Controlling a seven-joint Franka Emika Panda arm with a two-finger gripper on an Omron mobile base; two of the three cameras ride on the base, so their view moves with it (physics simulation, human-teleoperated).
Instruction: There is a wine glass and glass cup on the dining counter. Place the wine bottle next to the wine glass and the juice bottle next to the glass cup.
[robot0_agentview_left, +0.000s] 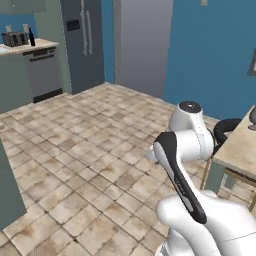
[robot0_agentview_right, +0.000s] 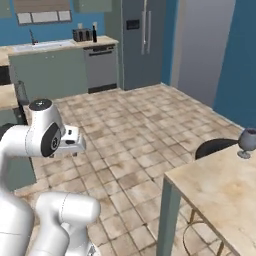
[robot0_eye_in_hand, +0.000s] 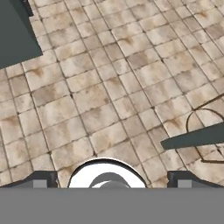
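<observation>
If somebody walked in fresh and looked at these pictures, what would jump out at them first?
Probably the white arm folded up low in the foreground, over a wide stretch of tiled floor. Next, the wine glass standing alone near the far edge of the dining counter at right. Far off by the toaster, the wine bottle waits on the worktop.

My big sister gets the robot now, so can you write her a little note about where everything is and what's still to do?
Pincer: tips set wide apart over bare floor tiles, holding nothing.
The slim near-black wine bottle stands beside the toaster on the far beige worktop.
The grey see-through stemmed wine glass stands on the beige marbled dining counter on the right, apart from any bottle.
Done: nothing placed yet.
Left: fetch the wine bottle, set it next to the wine glass; then find the juice bottle and the cup and pair them.
</observation>
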